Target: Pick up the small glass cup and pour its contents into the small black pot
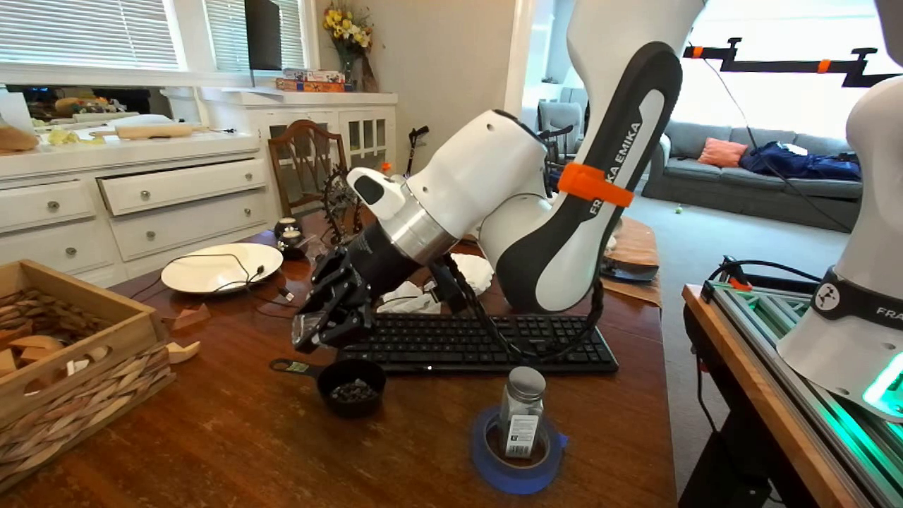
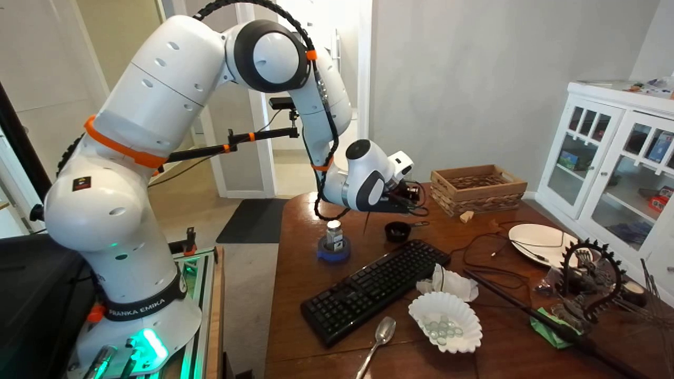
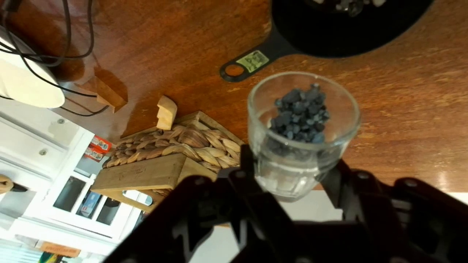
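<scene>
Gripper [image 3: 292, 171] holds one cup [image 3: 303, 157] — tilt unclear.

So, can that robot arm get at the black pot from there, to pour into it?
Probably yes, for pouring: the pincer holds the cup close to the pot, and nothing seems to stand between them. Grabbing the pot looks unlikely, though, while the cup fills the pincer.

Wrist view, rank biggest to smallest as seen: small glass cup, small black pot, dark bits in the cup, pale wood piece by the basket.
1. small black pot and small glass cup, unranked: the frame cuts off the pot, and the cup is nearer the camera.
2. dark bits
3. pale wood piece
</scene>
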Motion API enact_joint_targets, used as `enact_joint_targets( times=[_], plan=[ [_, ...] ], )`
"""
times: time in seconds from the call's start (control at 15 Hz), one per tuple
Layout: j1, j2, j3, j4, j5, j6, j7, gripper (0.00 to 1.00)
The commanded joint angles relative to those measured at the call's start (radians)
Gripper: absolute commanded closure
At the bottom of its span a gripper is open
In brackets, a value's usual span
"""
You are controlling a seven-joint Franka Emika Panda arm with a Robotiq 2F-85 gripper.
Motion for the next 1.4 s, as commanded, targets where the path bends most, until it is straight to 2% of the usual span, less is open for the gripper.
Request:
enact_joint_targets(
  times=[0.0, 0.53, 1.07, 1.33],
  plan=[
    [0.010, 0.005, -0.025, -0.039, 0.067, 0.085, -0.034, 0.78],
    [-0.011, 0.035, 0.004, -0.082, 0.075, 0.184, -0.037, 0.78],
    [-0.041, 0.065, 0.057, -0.047, 0.035, 0.190, -0.027, 0.78],
    [-0.023, 0.084, 0.037, -0.041, 0.047, 0.257, -0.066, 0.78]
  ],
)
